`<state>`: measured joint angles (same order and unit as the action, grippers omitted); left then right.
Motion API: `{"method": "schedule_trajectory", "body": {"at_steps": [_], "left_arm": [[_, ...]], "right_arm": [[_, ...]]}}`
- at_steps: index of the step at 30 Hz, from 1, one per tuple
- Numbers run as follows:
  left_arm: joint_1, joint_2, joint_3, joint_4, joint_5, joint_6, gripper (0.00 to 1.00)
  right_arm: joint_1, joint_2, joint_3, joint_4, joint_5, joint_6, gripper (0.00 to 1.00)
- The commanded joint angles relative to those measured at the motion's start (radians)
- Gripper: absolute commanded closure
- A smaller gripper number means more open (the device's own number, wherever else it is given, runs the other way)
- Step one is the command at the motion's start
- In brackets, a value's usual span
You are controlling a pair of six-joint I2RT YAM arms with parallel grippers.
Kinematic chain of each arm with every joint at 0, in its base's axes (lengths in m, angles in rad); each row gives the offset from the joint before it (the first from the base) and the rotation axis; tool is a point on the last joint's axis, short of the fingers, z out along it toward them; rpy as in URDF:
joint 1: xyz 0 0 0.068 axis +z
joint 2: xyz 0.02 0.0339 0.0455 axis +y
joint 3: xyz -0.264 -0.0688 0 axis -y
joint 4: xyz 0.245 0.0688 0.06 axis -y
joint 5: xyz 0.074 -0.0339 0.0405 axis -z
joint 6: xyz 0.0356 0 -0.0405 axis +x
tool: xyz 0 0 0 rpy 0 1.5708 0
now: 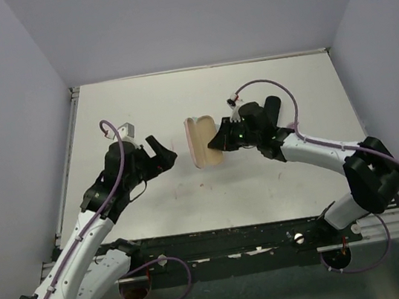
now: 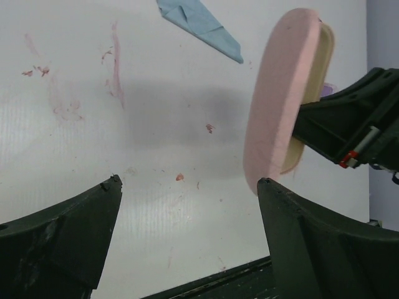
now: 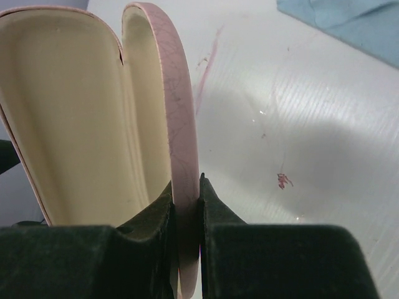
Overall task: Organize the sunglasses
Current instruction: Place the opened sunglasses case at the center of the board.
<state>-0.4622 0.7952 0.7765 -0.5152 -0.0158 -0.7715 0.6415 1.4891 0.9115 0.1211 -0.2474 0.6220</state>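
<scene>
top view: the open pink case [image 1: 203,140] is held above the white table [image 1: 281,92] between the arms. the left gripper [image 1: 166,153] hovers just left of it, spread wide and holding nothing. the right gripper [image 1: 217,141] meets the case's right edge.

left wrist: a blue cloth [image 2: 199,25] lies near the case. a pale purple sliver [image 2: 328,90] shows behind the rim, and i cannot tell if it is the sunglasses.

right wrist: the fingers [image 3: 217,215] pinch the case's pink wall.

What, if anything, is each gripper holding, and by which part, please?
Right gripper: the open pink case, by one shell's rim. Left gripper: nothing, jaws open.
</scene>
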Motion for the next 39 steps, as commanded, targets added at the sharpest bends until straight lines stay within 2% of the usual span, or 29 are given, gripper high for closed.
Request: {"method": "schedule_trajectory", "body": {"at_steps": [1,5,9,20,23,29,32,34,39], "left_arm": [[0.0,0.077,-0.002,0.122,0.134,0.028,0.01],[-0.009,0.156,0.001,0.139,0.149,0.023,0.01],[-0.021,0.22,-0.003,0.144,0.131,0.024,0.01],[-0.024,0.24,-0.025,0.098,0.073,0.008,0.01],[-0.026,0.231,-0.025,0.067,0.048,-0.003,0.01],[-0.024,0.184,-0.046,0.014,-0.035,-0.014,0.01],[-0.024,0.159,-0.051,0.001,-0.053,-0.015,0.01],[-0.026,0.148,-0.052,-0.005,-0.059,-0.009,0.01],[-0.026,0.124,-0.063,-0.008,-0.067,0.0,0.01]], "right_arm": [[0.003,0.085,-0.075,0.05,-0.03,0.14,0.96],[0.009,0.154,-0.14,0.19,-0.078,0.235,0.93],[0.029,0.212,-0.146,0.236,-0.056,0.271,0.89],[0.135,0.396,-0.099,0.42,0.1,0.441,0.82],[0.17,0.445,-0.077,0.466,0.192,0.519,0.76],[0.187,0.468,-0.033,0.338,0.269,0.516,0.68],[0.187,0.442,-0.043,0.29,0.292,0.484,0.68],[0.187,0.419,-0.031,0.238,0.306,0.417,0.79],[0.187,0.404,0.107,-0.026,0.332,0.149,0.8]]}}
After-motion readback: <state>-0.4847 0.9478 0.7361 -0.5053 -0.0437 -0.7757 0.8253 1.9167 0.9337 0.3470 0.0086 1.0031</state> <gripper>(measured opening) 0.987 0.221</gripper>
